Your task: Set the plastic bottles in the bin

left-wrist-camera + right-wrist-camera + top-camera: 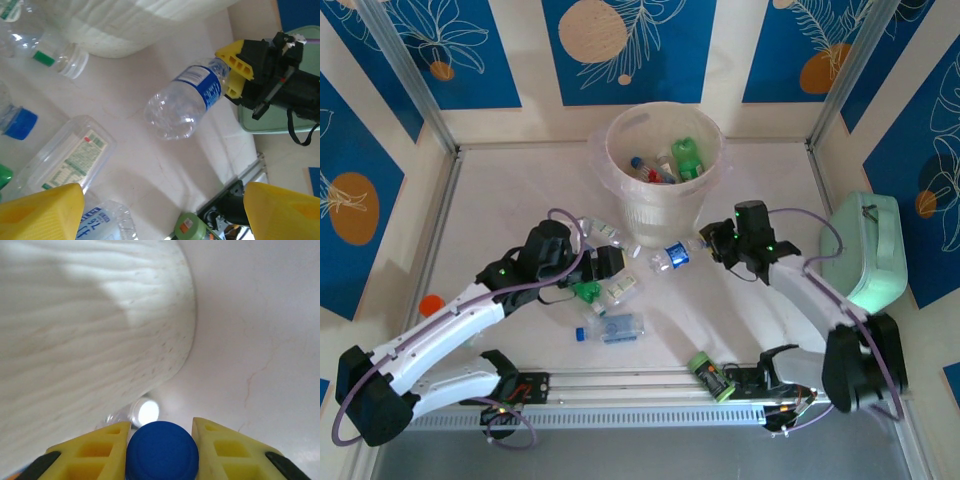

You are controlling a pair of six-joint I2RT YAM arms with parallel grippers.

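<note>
In the cream-white bin [620, 130], at the far middle of the table [500, 200]: a green bottle [687, 158] against the right wall, a blue-capped bottle [642, 165] lying beside it, and a few more clear ones underneath, too tangled to count. Around the rim, a clear bag liner.

Just in front of the bin, a clear blue-labelled bottle [672, 257], clamped at its blue cap [161, 450] between the yellow fingers [220, 450] of the right gripper [700, 245]. Body pointing left, close to the bin's ribbed wall, outside the rim. Lifted or resting on the table, hard to tell.

Opposite, the left gripper [162, 200] with fingers spread wide and nothing pinched between them, well above a cluster of loose bottles:
- a flat-sided clear bottle [65, 160] with a paper label
- a green bottle [588, 292]
- nearer the rail, a clear bottle on its side [610, 328]
- against the bin's foot, a white-capped bottle [60, 56]

By the near rail, a green-and-orange bottle [710, 376]. At the left edge, an orange cap [431, 304]. At the right edge, a mint-green case [865, 250], closed.
</note>
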